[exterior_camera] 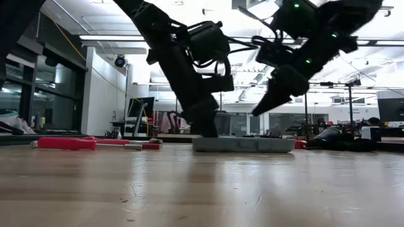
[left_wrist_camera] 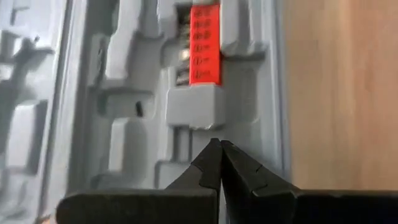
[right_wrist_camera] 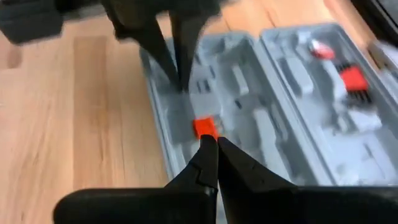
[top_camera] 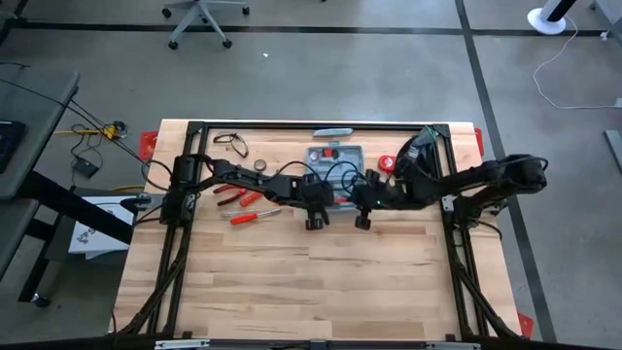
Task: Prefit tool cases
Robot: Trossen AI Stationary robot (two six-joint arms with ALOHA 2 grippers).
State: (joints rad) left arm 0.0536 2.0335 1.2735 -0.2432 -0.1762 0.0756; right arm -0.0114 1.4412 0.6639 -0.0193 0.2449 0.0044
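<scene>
1. the tool case [top_camera: 335,160] lies opened flat on the wooden surface [top_camera: 311,282], toward its far edge, with both arms reaching in over its near half.
2. the left gripper [left_wrist_camera: 220,144] has its jaws clenched tip to tip on nothing; the case's moulded grey tray sits directly beyond and under the tips, with a red piece [left_wrist_camera: 204,43] seated in a slot further ahead of them.
3. the right gripper [right_wrist_camera: 216,140] also has its jaws pressed together and empty; its tips hang over the case's edge nearest them, well above a small red-orange piece [right_wrist_camera: 205,127] in the tray.
4. the high view alone shows the whole layout: several red-handled tools [top_camera: 251,200] lie loose on the surface out beyond the left jaws' side of the case, a slim grey bar [top_camera: 333,131] rests past the case, and a red item [top_camera: 387,163] sits beside it on the right arm's side.
5. the low view alone shows heights: the case [exterior_camera: 243,144] lies flat and thin, the left jaws come down to it, and the right jaws hang clearly above it.
6. the right wrist view alone shows both halves of the case [right_wrist_camera: 292,106] and the other arm's fingers [right_wrist_camera: 180,50] standing in the tray ahead of its own jaws.
</scene>
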